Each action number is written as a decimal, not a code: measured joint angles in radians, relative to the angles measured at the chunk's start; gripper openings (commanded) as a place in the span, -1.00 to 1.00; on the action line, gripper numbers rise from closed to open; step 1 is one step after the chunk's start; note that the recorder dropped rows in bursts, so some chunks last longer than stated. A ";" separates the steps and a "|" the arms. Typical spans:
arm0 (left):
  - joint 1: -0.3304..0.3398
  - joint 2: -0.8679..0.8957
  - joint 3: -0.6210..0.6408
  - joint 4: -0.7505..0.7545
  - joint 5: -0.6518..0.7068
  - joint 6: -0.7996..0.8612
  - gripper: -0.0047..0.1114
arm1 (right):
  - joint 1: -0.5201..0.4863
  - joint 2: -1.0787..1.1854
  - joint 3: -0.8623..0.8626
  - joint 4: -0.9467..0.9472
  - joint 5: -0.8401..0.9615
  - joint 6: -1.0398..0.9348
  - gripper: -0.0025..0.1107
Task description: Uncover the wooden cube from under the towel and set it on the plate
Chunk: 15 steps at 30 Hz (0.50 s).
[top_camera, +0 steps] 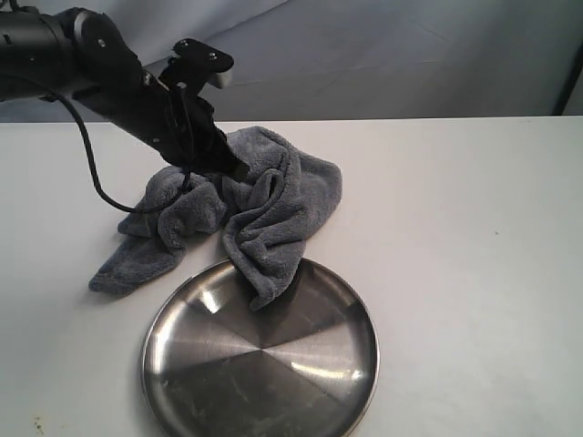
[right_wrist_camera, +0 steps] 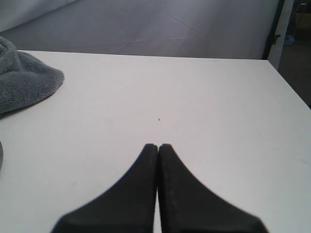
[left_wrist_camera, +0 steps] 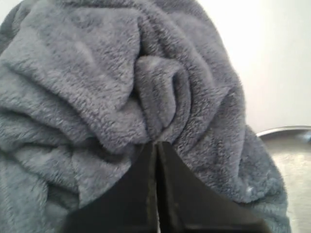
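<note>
The dark grey towel (top_camera: pixel 273 209) lies bunched on the white table, and one flap hangs over the far rim of the steel plate (top_camera: pixel 264 364). My left gripper (top_camera: pixel 239 171) is above the heap. In the left wrist view the left gripper (left_wrist_camera: pixel 156 143) is shut, with folds of the towel (left_wrist_camera: pixel 97 73) below its tips. The plate's rim (left_wrist_camera: pixel 291 141) shows beside the cloth. The wooden cube is hidden. My right gripper (right_wrist_camera: pixel 158 145) is shut with nothing in it above bare table, and the towel's edge (right_wrist_camera: pixel 24 82) lies far off to its side.
The white table (top_camera: pixel 455 228) stretches to the right of the towel and plate. A grey backdrop (top_camera: pixel 383 55) rises behind the table's far edge. The left arm's black cable (top_camera: pixel 96 182) hangs down beside the towel.
</note>
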 measured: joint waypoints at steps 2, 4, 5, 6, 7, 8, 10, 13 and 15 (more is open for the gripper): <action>0.000 0.002 -0.002 -0.051 -0.037 0.036 -0.92 | 0.000 0.000 0.000 0.000 0.000 0.000 -0.96; 0.000 0.002 -0.013 -0.109 -0.098 0.053 -0.92 | 0.000 0.000 0.000 0.000 0.000 0.000 -0.96; 0.000 0.002 -0.019 -0.142 -0.134 0.055 -0.92 | 0.000 0.000 0.000 0.000 0.000 0.000 -0.96; 0.000 0.002 -0.024 -0.172 -0.170 0.060 -0.92 | 0.000 0.000 0.000 0.000 0.000 0.000 -0.96; 0.000 0.002 -0.032 -0.193 -0.199 0.060 -0.92 | 0.000 0.000 0.000 0.000 0.000 0.000 -0.96; 0.000 0.002 -0.038 -0.214 -0.236 0.062 -0.92 | 0.000 0.000 0.000 0.000 0.000 0.000 -0.96; 0.000 0.002 -0.051 -0.229 -0.305 0.065 -0.92 | 0.000 0.000 0.000 0.000 0.000 0.000 -0.96; 0.000 0.002 -0.058 -0.219 -0.420 0.103 -0.92 | 0.000 0.000 0.000 0.000 0.000 0.000 -0.96; 0.000 0.002 -0.058 -0.184 -0.459 0.138 -0.92 | 0.000 0.000 0.000 0.000 0.000 0.000 -0.96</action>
